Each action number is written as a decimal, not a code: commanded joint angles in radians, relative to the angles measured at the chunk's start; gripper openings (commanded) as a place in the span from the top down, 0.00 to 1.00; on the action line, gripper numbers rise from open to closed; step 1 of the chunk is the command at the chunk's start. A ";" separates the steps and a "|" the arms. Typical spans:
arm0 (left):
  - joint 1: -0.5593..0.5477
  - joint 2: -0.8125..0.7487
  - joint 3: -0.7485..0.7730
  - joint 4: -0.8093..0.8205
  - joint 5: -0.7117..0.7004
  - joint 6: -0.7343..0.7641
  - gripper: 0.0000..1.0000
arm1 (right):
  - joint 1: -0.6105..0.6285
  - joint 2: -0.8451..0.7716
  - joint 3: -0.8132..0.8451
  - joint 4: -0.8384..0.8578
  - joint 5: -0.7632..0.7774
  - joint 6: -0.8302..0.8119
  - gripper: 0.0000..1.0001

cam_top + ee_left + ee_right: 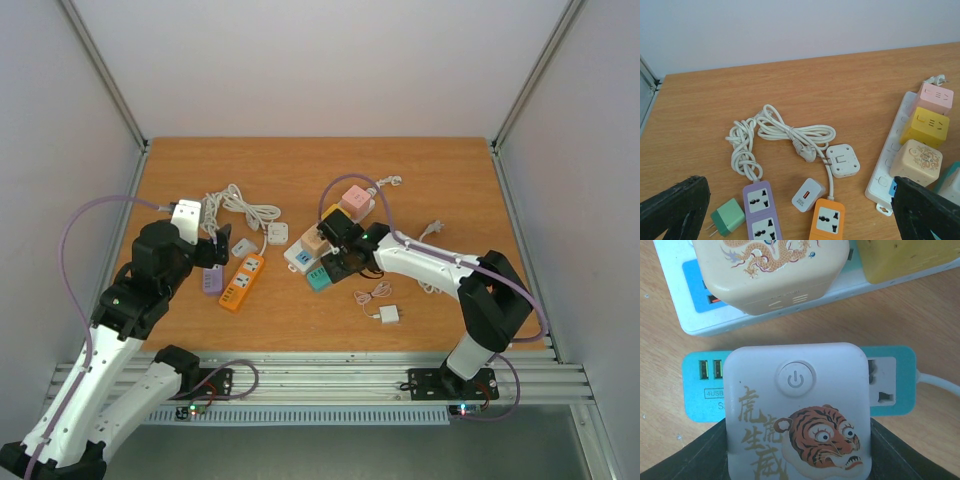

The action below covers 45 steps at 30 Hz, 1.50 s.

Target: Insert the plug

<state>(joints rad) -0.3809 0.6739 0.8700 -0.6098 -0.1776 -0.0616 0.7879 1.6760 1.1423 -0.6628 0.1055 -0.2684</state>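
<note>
Right arm: you have it stretched from its base at the near right across to the middle of the table (440, 180), forearm low and pointing left, wrist bent down. The right claw (345, 260) is clamped on the tiger plug (797, 410) (a white cube with a power button and a tiger face on top). Its dark fingers (695, 460) press against both sides. The plug sits squarely over the teal strip (892, 385) and covers its middle, with USB ports showing to the left and one socket to the right. Whether the pins are seated you cannot tell from these views. Just beyond lies a white strip (700, 322) carrying a cream dragon cube (770, 275) and a yellow cube (910, 260).

Left arm: elbow raised, wrist tipped forward, at the left of the table. The left claw (214, 252) is spread wide and holds nothing, hanging above the near ends of a purple strip (760, 210) and an orange strip (826, 220). A green plug (729, 221) lies just left of the purple one, and a knotted white cord (775, 131) lies farther off.
</note>
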 commanded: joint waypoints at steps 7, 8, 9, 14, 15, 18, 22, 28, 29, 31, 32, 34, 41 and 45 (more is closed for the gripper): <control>0.004 -0.003 -0.003 0.049 -0.017 0.015 0.01 | 0.008 0.027 -0.061 -0.018 -0.007 0.033 0.49; 0.003 -0.002 -0.004 0.049 -0.017 0.014 0.01 | 0.008 0.009 -0.045 -0.017 -0.005 0.043 0.45; 0.004 -0.003 -0.004 0.049 -0.017 0.013 0.01 | 0.008 -0.008 -0.031 -0.014 -0.004 0.050 0.40; 0.003 0.003 -0.001 0.047 -0.013 0.014 0.01 | 0.008 -0.095 0.036 -0.022 -0.009 0.098 0.16; 0.004 0.005 0.000 0.046 -0.012 0.013 0.01 | 0.008 -0.115 0.037 -0.023 -0.009 0.106 0.14; 0.003 0.004 0.000 0.046 -0.009 0.013 0.01 | 0.008 -0.178 0.015 -0.030 0.052 0.156 0.12; 0.004 0.002 0.002 0.046 -0.005 0.010 0.01 | 0.004 -0.279 -0.048 -0.087 0.204 0.279 0.12; 0.004 -0.003 0.001 0.047 0.005 0.006 0.01 | -0.009 -0.367 -0.115 -0.302 0.327 0.567 0.14; 0.004 -0.003 0.001 0.048 0.007 0.005 0.01 | -0.011 -0.370 -0.128 -0.341 0.328 0.608 0.14; 0.004 -0.004 0.001 0.047 0.010 0.005 0.01 | -0.012 -0.371 -0.150 -0.391 0.297 0.658 0.14; 0.004 -0.004 0.001 0.048 0.010 0.004 0.01 | -0.011 -0.370 -0.164 -0.402 0.269 0.667 0.15; 0.004 -0.005 0.001 0.049 0.012 0.003 0.01 | -0.011 -0.372 -0.194 -0.403 0.207 0.680 0.18; 0.004 -0.007 0.000 0.049 0.012 0.003 0.01 | -0.015 -0.374 -0.283 -0.344 0.092 0.672 0.33; 0.004 -0.004 0.000 0.047 0.014 0.001 0.01 | -0.022 -0.346 -0.306 -0.300 0.038 0.657 0.34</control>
<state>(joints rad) -0.3809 0.6788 0.8700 -0.6098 -0.1684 -0.0551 0.7742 1.3121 0.8528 -1.0080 0.2092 0.3775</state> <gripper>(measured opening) 0.994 0.652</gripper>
